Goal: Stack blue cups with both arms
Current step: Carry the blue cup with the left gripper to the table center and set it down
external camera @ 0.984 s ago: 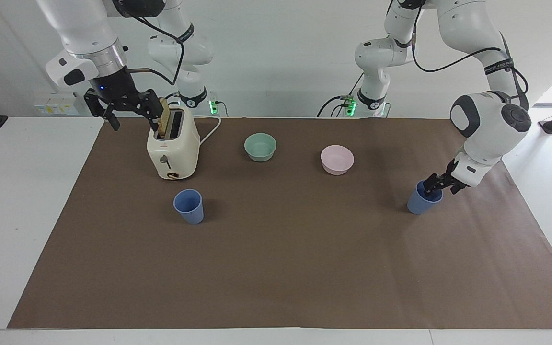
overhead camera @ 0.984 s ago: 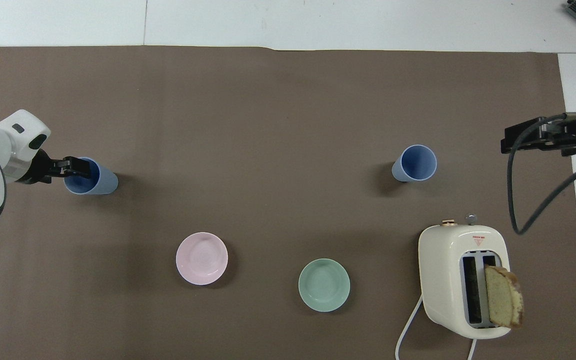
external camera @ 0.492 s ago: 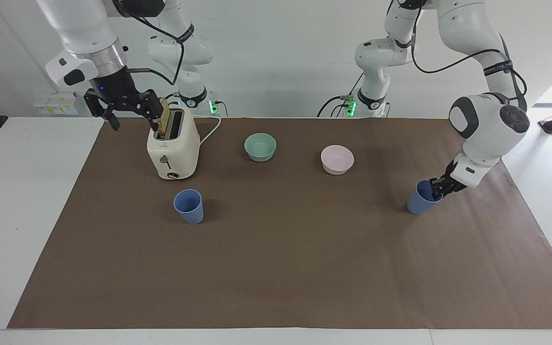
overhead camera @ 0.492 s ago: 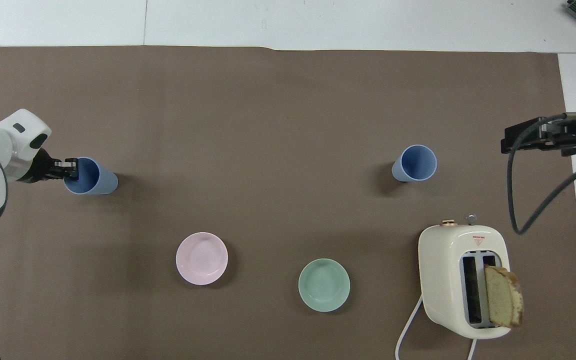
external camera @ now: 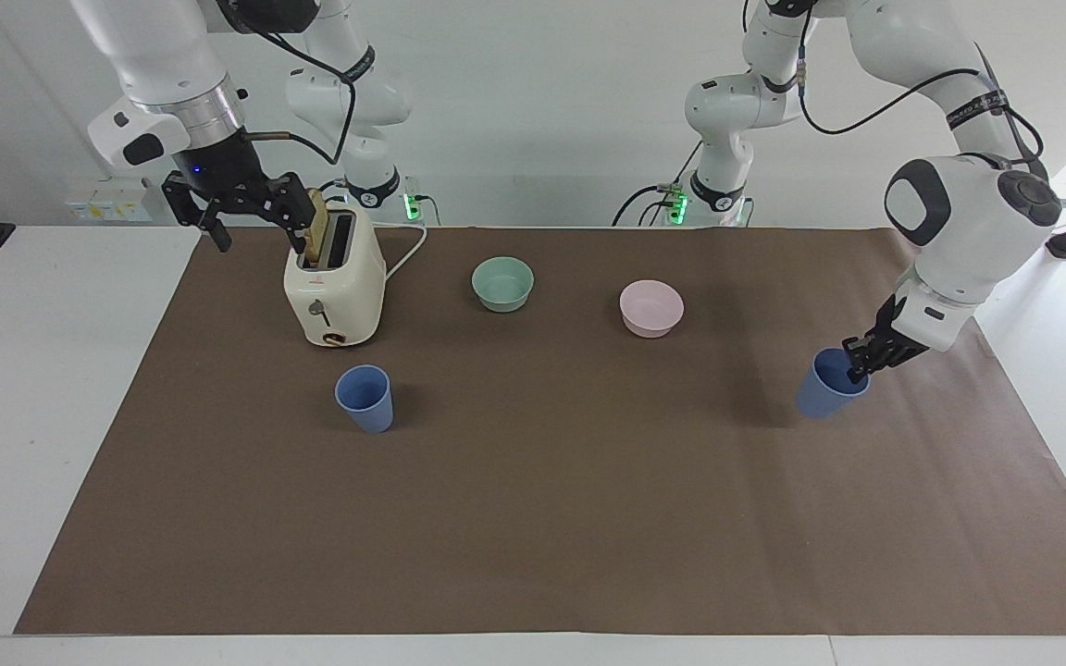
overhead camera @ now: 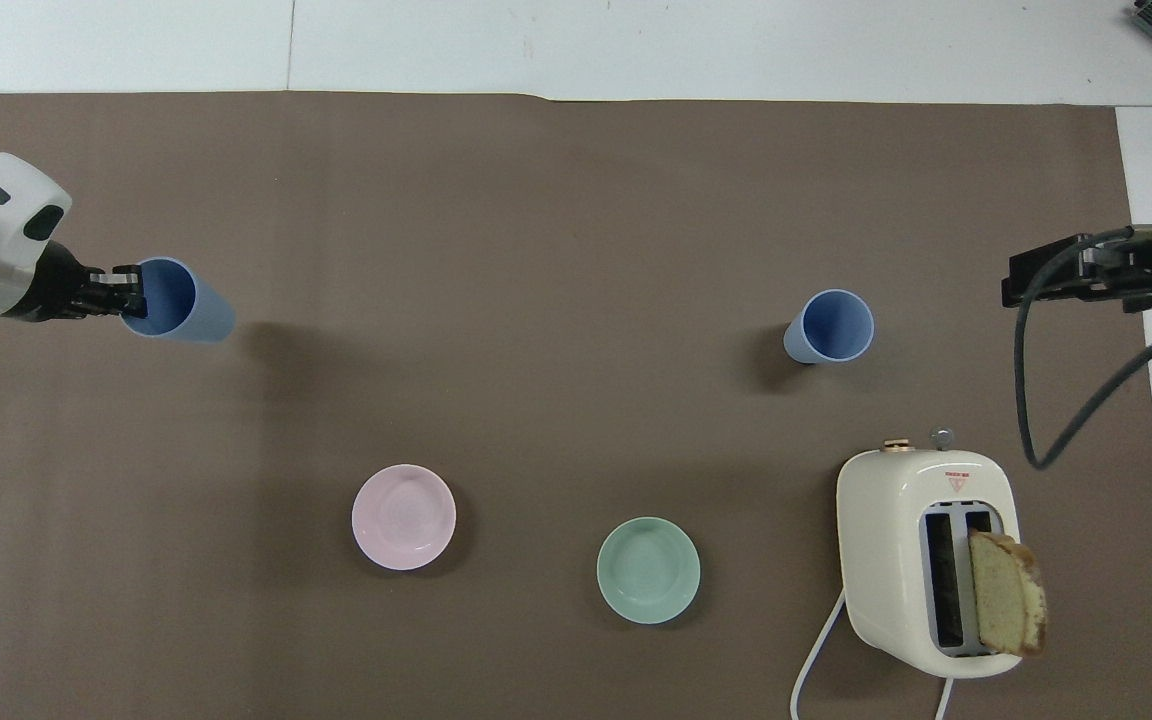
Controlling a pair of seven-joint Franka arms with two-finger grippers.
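Since one second ago, left end effector [external camera: 859, 363] clamped on the rim of one blue cup [external camera: 829, 385] and lifted it, tilted, at 9 o'clock overhead. Second cup [external camera: 365, 398] stands near the toaster [external camera: 333, 287]; right end effector [external camera: 235, 205] waits apart. Rim-only grip may slip. Brown desk [external camera: 533, 518], white walls.

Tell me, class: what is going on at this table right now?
The left gripper is shut on the rim of a blue cup at its end of the table, and the cup hangs tilted, just off the brown mat. The other blue cup stands alone in front of the toaster. The right gripper waits open in the air beside the toaster.
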